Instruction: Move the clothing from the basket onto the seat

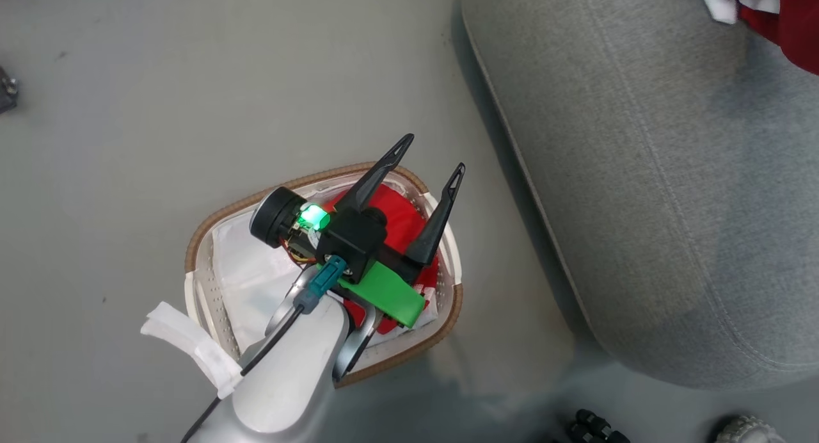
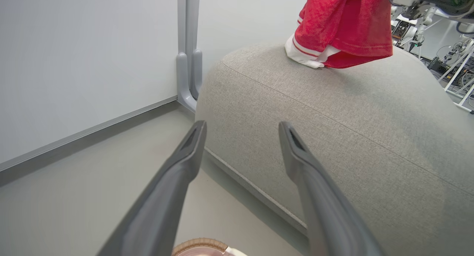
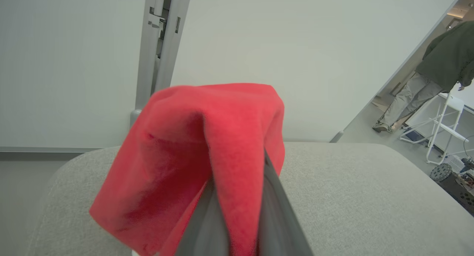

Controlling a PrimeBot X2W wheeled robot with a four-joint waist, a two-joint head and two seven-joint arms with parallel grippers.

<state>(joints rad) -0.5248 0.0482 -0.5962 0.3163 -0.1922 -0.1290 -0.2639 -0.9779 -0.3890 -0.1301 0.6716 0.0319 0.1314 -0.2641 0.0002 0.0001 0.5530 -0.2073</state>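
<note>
In the head view my left gripper (image 1: 433,153) hangs open above the basket (image 1: 211,228), its two fingers spread and nothing between them. Red clothing (image 1: 400,222) lies in the basket's right half, partly hidden under the gripper, with the white liner (image 1: 246,270) beside it. The grey seat (image 1: 640,174) fills the right side. A second red garment with white trim (image 2: 333,30) hangs down onto the seat's top. My right gripper (image 3: 239,196) is shut on that garment (image 3: 192,145), which drapes over its fingers. In the left wrist view the left gripper (image 2: 242,125) points at the seat (image 2: 333,137).
The basket stands on a grey floor just left of the seat's edge. A white wall with a grey post (image 2: 187,63) runs behind the seat. A person (image 3: 437,74) stands far off beside a white rack (image 3: 444,130). Dark wheels (image 1: 595,427) sit at the bottom right.
</note>
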